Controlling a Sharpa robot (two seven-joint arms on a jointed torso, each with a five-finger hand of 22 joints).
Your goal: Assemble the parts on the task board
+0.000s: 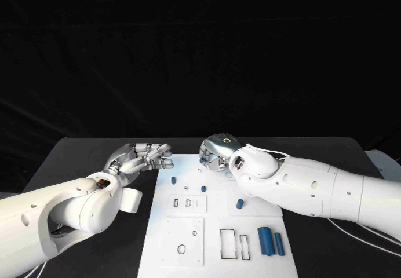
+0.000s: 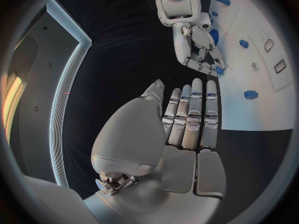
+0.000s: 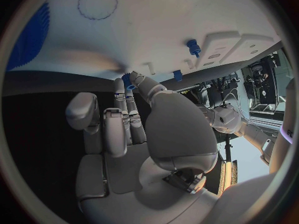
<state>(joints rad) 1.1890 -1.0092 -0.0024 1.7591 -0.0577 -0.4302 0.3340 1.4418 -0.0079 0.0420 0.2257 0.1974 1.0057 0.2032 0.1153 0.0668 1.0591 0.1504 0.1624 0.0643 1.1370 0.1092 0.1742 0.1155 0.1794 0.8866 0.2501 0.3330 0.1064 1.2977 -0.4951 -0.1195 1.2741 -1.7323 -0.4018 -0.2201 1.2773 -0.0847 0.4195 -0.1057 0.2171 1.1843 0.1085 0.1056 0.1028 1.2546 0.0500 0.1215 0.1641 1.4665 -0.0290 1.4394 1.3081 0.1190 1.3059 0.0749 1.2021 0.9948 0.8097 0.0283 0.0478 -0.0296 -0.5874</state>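
Note:
The white task board [image 1: 219,223] lies in the middle of the black table. My right hand [image 1: 219,153] is over the board's far edge and pinches a small blue part [image 3: 127,81] between thumb and a finger; the left wrist view shows that part [image 2: 219,70] at the fingertips of the right hand [image 2: 198,47]. My left hand [image 1: 142,157] hovers by the board's far left corner, fingers [image 2: 190,117] stretched out straight with nothing in them. Small blue parts [image 1: 173,180] [image 1: 202,188] [image 1: 240,203] stand on the board. Two larger blue cylinders [image 1: 266,240] lie near its right front.
The board has rectangular cut-outs [image 1: 227,243] and an oval hole [image 1: 181,249] in its near half. A blue peg [image 3: 194,47] stands on the board [image 3: 156,25] close to my right hand [image 3: 140,129]. Bare black table [image 1: 92,156] flanks the board on both sides.

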